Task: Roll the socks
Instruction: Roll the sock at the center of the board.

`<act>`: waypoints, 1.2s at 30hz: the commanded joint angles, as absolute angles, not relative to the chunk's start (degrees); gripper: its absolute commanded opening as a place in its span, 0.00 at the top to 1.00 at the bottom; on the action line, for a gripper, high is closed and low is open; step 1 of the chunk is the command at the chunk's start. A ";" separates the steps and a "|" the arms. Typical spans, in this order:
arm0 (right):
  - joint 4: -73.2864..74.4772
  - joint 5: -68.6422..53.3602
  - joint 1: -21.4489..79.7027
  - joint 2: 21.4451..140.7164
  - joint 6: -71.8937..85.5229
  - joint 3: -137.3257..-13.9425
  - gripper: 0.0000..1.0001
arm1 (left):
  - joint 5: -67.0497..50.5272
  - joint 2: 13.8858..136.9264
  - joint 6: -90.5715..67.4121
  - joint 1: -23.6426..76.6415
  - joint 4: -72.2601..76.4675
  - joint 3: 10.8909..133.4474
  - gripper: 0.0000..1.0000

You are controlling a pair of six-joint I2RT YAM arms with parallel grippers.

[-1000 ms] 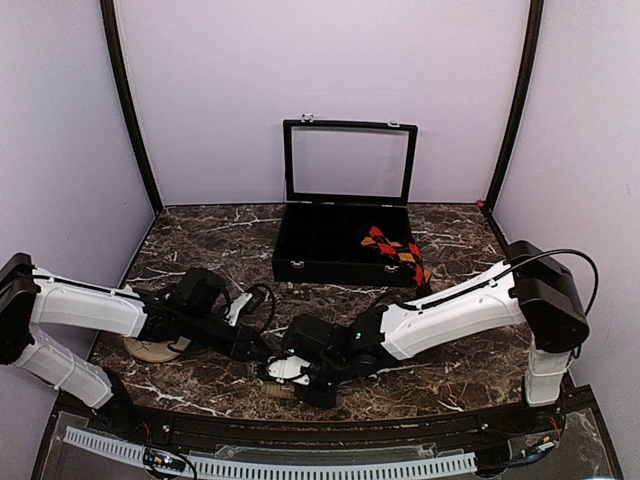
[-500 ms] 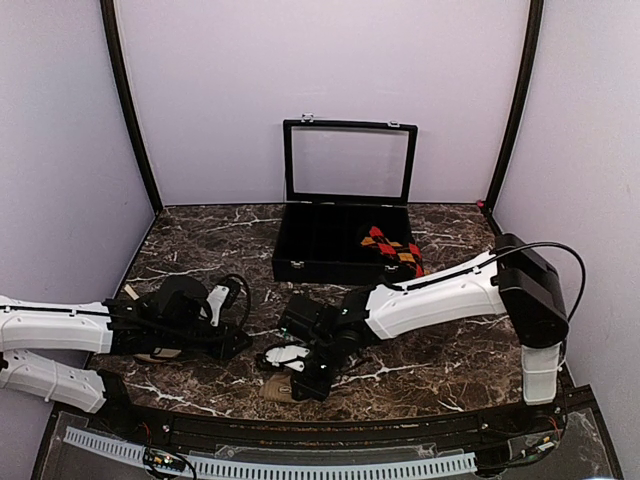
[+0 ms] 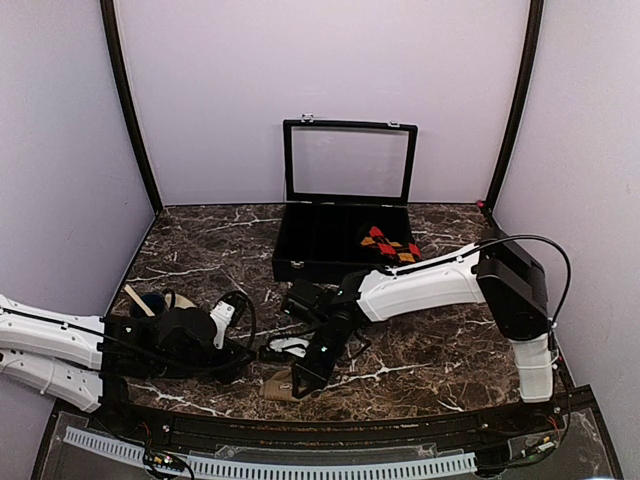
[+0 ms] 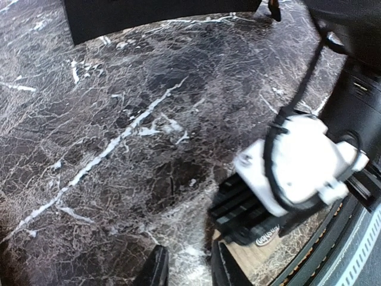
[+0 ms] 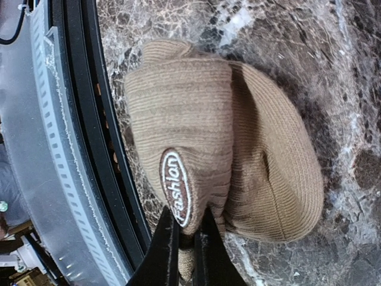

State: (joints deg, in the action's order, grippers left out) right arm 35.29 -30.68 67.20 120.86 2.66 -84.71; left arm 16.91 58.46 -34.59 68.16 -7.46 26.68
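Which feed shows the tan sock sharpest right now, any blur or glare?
Right wrist: tan sock sharp, evenly lit, Fashion label readable. Top external: crisp, no glare, but right gripper covers most of the sock. Left wrist: marble table slightly soft, sock barely visible.

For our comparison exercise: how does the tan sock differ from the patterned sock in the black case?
The tan sock is plain ribbed with a Fashion patch; the argyle sock shows red and orange diamonds. The tan sock lies folded on the table, pinched by the right gripper; the argyle sock rests in the case, untouched. Both are socks.
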 commanded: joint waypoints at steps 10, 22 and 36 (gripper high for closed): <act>46.11 -35.82 63.59 127.43 -0.52 -90.17 1.00 | 21.68 61.86 -24.39 81.87 -4.43 28.31 0.69; 47.95 -37.55 62.68 128.56 -2.66 -91.56 1.00 | 16.56 73.41 -13.51 84.87 -5.79 34.50 0.67; 48.99 -38.75 62.67 128.59 -4.45 -91.71 1.00 | 23.47 82.94 -9.20 84.86 -8.58 38.31 0.63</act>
